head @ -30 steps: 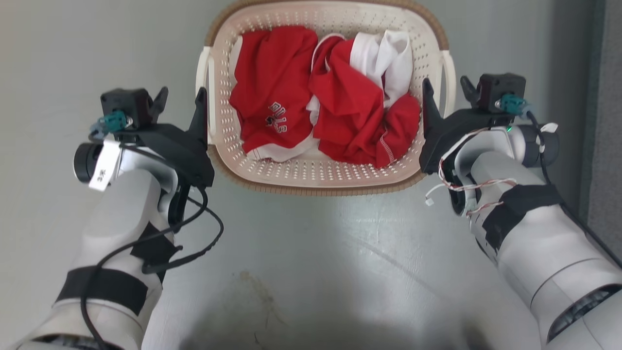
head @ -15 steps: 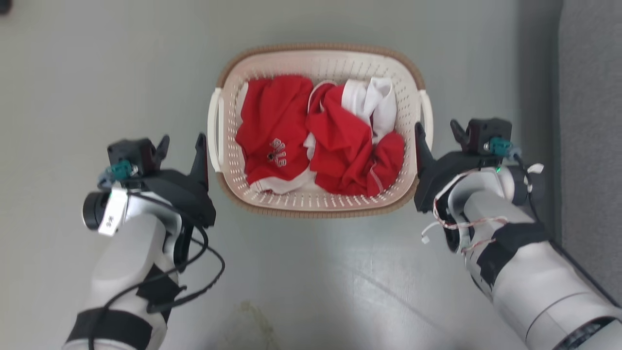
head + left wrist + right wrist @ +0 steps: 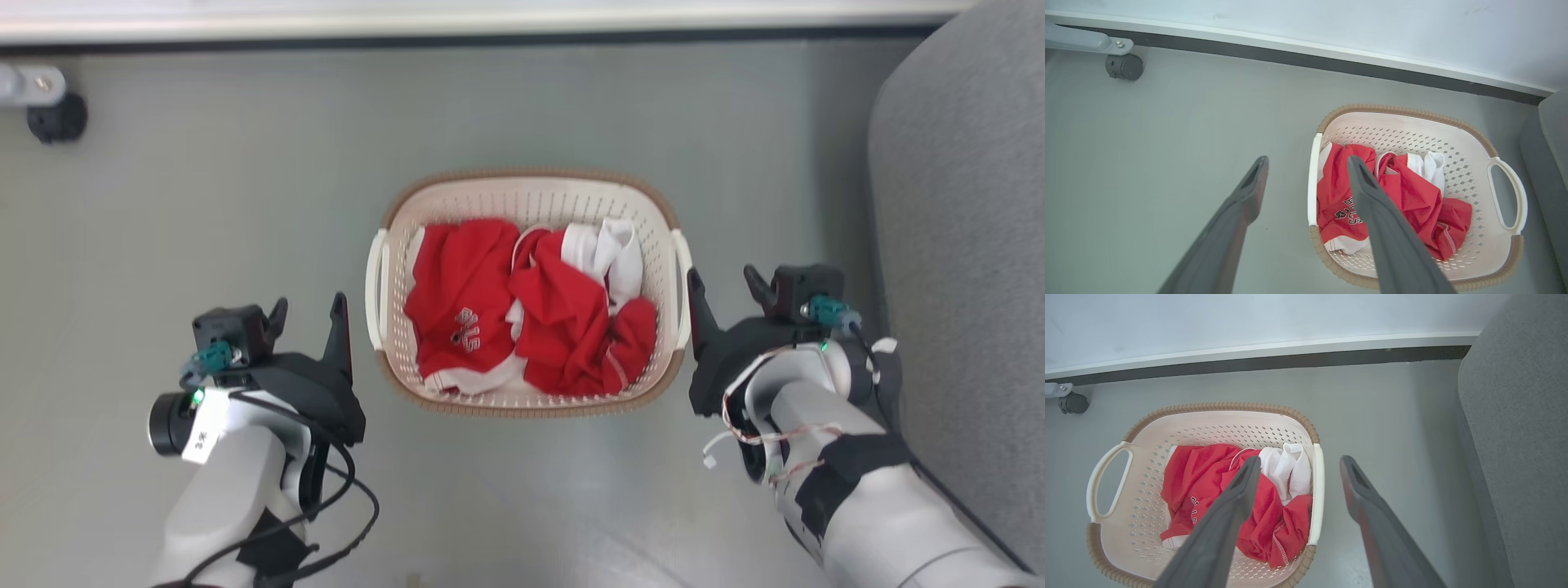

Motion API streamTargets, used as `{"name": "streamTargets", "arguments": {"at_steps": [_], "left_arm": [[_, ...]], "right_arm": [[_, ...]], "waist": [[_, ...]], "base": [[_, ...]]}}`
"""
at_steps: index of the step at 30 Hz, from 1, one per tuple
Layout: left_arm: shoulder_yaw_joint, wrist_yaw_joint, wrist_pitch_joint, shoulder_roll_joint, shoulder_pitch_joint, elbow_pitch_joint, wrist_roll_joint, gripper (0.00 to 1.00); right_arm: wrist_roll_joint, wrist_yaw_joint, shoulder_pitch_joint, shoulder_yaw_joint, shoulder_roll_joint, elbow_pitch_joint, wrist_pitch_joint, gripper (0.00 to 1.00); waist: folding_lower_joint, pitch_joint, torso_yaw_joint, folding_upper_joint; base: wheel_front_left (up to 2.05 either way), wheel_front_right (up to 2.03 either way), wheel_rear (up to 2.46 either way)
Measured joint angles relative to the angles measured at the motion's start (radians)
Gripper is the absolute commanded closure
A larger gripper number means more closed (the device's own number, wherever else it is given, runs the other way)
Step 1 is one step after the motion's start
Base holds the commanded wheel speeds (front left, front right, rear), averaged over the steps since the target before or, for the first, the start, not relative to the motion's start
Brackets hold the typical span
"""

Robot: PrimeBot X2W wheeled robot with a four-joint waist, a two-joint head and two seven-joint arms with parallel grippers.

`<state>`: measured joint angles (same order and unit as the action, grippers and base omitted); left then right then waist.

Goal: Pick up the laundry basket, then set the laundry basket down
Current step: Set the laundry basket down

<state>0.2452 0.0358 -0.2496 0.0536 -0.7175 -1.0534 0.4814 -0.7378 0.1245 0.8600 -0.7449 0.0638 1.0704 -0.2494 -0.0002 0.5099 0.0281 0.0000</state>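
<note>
The laundry basket (image 3: 531, 176) stands on the grey floor, cream-white and perforated with a brown rim band, holding red and white clothes (image 3: 473, 294). My left gripper (image 3: 309, 315) is open just left of the basket's left handle (image 3: 375, 286), apart from it. My right gripper (image 3: 722, 286) is open just right of the right handle (image 3: 682, 282), also apart from it. In the left wrist view the open left gripper (image 3: 1306, 161) hangs above the near handle of the basket (image 3: 1404, 110). In the right wrist view the open right gripper (image 3: 1299, 460) hangs over the basket (image 3: 1220, 406) side.
A grey upholstered piece (image 3: 963, 204) rises close by my right arm. A wall with a dark baseboard (image 3: 490, 34) runs behind the basket. A black caster wheel (image 3: 55, 118) on a grey leg sits at the far left.
The head camera has risen and pulled back, so the basket looks smaller and the wall has come into view. Both grippers stay open, now a little farther from the handles.
</note>
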Motion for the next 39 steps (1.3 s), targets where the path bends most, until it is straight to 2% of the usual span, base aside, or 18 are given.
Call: {"name": "streamTargets", "arguments": {"at_steps": [19,39], "left_arm": [[-0.021,-0.012,0.000,-0.002,0.189,0.142,-0.053,0.00],[-0.060,-0.054,0.000,0.007,0.401,0.332,-0.118,0.00]], "right_arm": [[0.089,0.000,-0.176,0.084,0.018,-0.132,0.000,0.00],[0.245,0.000,-0.382,0.208,0.037,-0.297,0.000,0.00]], "waist": [[0.0000,-0.210,-0.008,0.0000],[0.0001,-0.365,-0.005,-0.0001]], "base": [[0.00,0.00,0.00],[0.00,0.00,0.00]]}}
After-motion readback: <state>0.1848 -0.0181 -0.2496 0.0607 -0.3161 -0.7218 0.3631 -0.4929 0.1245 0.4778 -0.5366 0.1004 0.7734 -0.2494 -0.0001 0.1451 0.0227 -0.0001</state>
